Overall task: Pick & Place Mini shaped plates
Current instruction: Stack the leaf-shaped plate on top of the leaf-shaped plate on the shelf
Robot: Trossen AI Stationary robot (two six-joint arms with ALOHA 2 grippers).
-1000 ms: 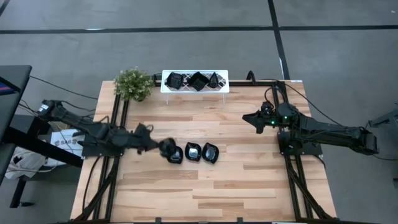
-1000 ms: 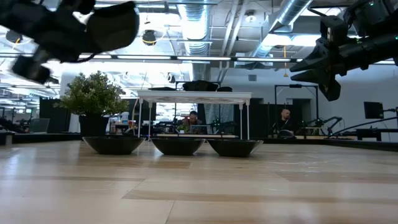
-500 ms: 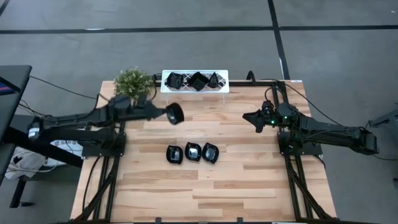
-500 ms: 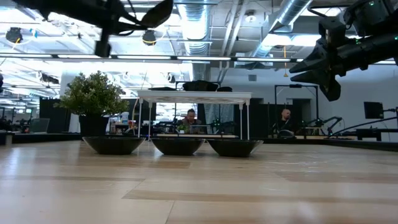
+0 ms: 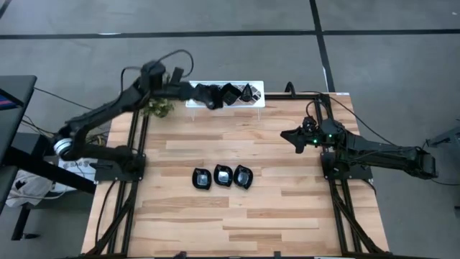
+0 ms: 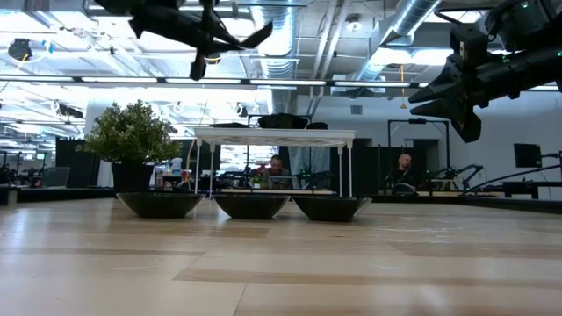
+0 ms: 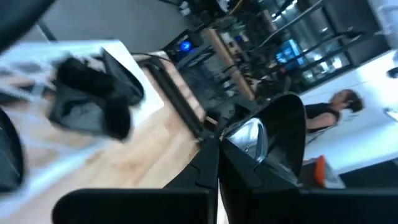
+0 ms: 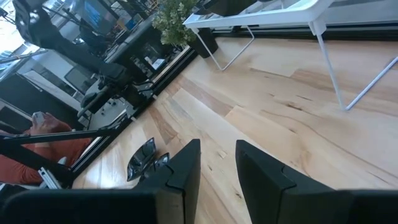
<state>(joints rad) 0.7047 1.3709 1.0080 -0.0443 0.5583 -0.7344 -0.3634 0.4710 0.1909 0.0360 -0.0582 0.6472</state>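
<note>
Across the pale wooden tabletop (image 5: 237, 216), at upper centre of the high view, a white lattice rack (image 5: 255, 88) holds several small glossy black plates (image 5: 230, 93). Three more black plates (image 5: 223, 176) wait in a row mid-frame, so the job seems roughly half done. Over the rack's left end, the left gripper (image 5: 203, 93) is pinching a carried black plate (image 7: 273, 140). Centre right, the idle right gripper (image 5: 286, 135) hangs with fingers spread. No writing is readable.

Rack (image 7: 74, 93) plates motion-blurred; plant (image 5: 157, 108) mostly hidden under left arm
</note>
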